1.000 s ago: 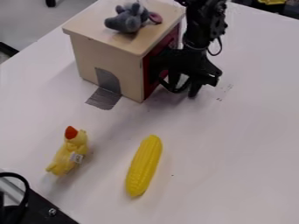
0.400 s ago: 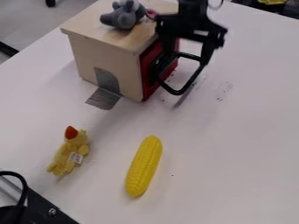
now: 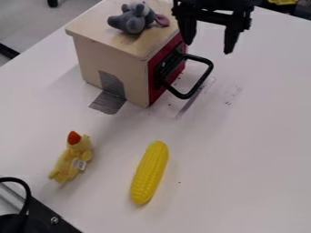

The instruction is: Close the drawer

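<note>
Blk two-finger gripper (image 3: 209, 44) at top edge of frame, R of ctr, pointing down; its fingers (image 3: 231, 40) wide apart, nothing btwn them. Red drawer front (image 3: 155, 92) w/ blk metal loop handle (image 3: 200, 82) on R-hand face of pale wooden box (image 3: 100, 57), upper L to top ctr; front looks flush w/ box edges. Handle juts out toward R, below fingers & apart from them. Grey plush elephant (image 3: 129, 22) on box top. Yellow plush duck (image 3: 73, 157) w/ orange beak, lower L; yellow plastic corncob (image 3: 149, 174), lower ctr, both on white tabletop (image 3: 249, 150).
</note>
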Available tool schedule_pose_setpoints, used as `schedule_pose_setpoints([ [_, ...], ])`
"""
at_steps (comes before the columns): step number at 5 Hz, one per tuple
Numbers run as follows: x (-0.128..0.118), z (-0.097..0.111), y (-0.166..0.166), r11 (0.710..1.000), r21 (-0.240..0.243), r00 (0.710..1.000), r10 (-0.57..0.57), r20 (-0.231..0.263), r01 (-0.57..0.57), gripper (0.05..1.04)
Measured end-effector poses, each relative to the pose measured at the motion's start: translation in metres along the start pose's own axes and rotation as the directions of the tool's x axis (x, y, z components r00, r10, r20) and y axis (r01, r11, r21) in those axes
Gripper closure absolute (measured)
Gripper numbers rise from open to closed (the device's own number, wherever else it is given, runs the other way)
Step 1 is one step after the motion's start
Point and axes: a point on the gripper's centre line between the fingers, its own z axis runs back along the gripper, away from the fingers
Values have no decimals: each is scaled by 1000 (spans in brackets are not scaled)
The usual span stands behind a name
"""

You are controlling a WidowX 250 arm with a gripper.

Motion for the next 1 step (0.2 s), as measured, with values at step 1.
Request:
schedule_pose_setpoints([
  [1,-12,10,-4,1000,3,1000,-18,-12,18,87],
])
